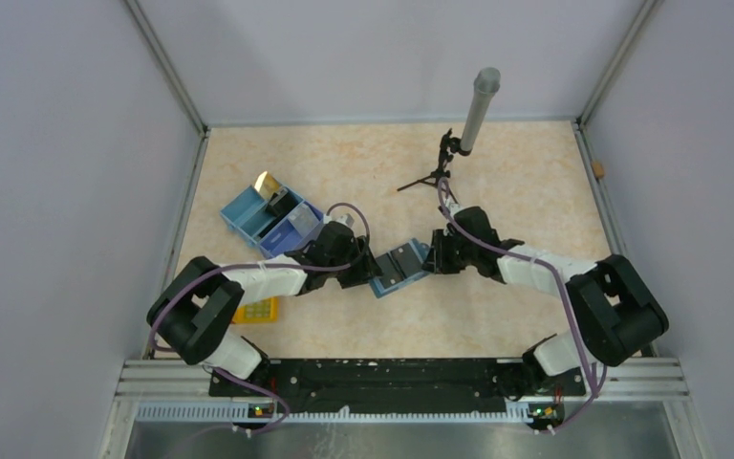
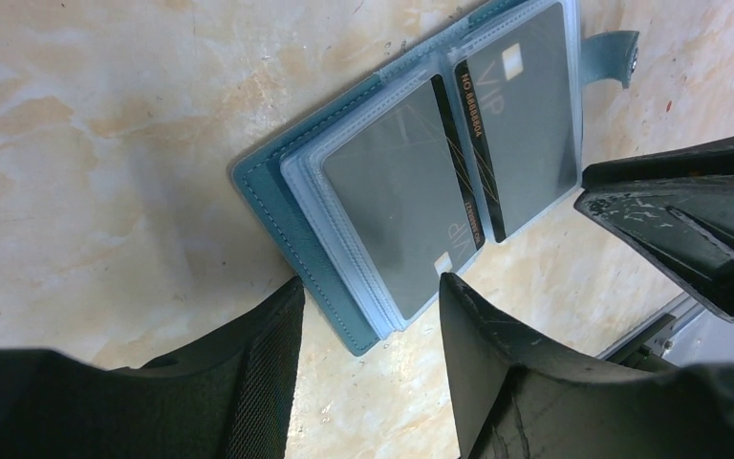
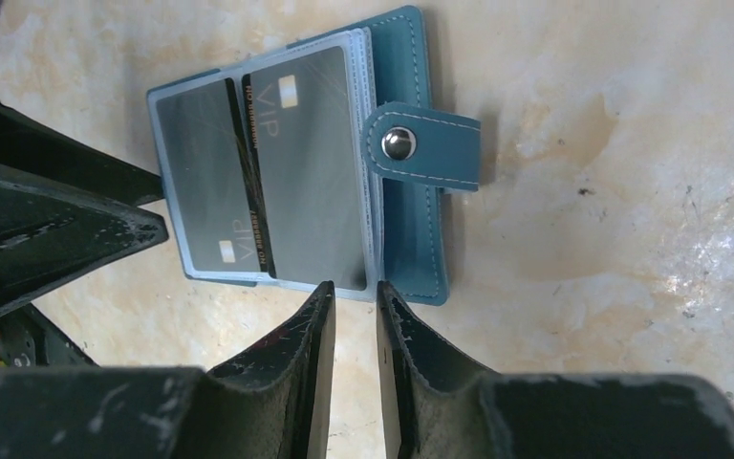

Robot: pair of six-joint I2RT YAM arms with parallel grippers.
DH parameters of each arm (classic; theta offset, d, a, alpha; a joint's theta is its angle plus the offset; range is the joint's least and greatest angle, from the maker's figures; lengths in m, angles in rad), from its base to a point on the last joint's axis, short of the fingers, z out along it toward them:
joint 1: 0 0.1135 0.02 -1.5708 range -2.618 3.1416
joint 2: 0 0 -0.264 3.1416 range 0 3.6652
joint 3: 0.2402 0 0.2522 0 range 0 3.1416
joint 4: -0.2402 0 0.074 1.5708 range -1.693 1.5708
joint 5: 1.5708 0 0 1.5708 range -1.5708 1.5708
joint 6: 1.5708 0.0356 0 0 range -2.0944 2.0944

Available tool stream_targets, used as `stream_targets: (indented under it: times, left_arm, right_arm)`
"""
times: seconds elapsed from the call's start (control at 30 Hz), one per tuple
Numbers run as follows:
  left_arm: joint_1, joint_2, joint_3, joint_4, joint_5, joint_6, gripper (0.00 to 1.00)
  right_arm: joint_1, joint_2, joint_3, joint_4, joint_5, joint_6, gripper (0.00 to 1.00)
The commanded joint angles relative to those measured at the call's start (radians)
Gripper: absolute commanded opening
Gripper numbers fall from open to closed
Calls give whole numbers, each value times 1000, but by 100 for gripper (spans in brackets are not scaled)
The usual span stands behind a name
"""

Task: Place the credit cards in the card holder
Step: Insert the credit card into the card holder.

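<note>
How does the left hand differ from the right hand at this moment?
The left hand has its fingers wide apart; the right hand has them almost together, with a narrow gap. The left hand is at the card holder corner away from the clasp; the right hand is at the clasp side. Both hold nothing.

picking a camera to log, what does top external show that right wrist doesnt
Only the top view: the blue partitioned tray box holding a gold card, the yellow studded block, a grey tube on a tripod. Only the right wrist view: the silver snap and VIP print on the dark cards. Both: the open teal folding card holder flat on the beige marbled table.
</note>
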Motion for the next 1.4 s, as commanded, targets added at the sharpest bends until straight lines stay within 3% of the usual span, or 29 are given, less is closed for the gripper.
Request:
stream_targets:
  times: [0.0,0.6,1.07,1.37]
  left_arm:
    - [4,26,6,4,-8,16,56]
    - [15,6,2,14,-14,21,56]
    - [135,-292,-32,-158,-66,95,67]
    - [231,-428,-34,-248,-44,134,68]
  right_arm:
    - [19,-56,63,13,-9,-12,21]
    - [156,-34,132,-1,36,-68,23]
    - [238,31,177,14,41,-65,32]
    - [243,36,181,-98,454,-1,32]
